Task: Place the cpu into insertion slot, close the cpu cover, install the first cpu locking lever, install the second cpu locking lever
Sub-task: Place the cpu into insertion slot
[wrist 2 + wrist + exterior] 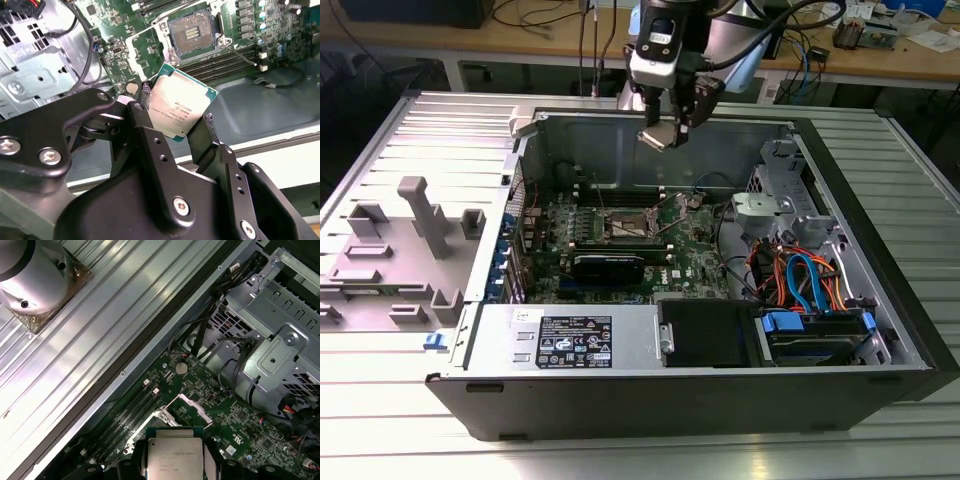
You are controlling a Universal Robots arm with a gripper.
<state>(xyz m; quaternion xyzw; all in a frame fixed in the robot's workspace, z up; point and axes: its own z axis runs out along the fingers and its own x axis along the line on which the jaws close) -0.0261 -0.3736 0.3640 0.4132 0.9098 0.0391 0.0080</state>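
Note:
My gripper (665,135) hangs above the open computer case, shut on the cpu (660,138). In the second wrist view the cpu (180,105), a square chip with a dull silver top and green edge, sits tilted between the two black fingertips (207,120). Below it on the green motherboard lies the insertion slot (192,30), dark in the centre and bare. The cpu cover (150,45) is swung open beside the slot. A thin wire lever (240,55) stands loose next to it. In the first wrist view the cpu (175,455) hides part of the slot, and the cover (192,407) shows past it.
A metal drive cage (775,205) and a bundle of coloured cables (800,275) stand on the exterior view's right of the slot. A long black card (610,265) lies in front of it. Grey fixtures (415,215) sit outside the case on the exterior view's left.

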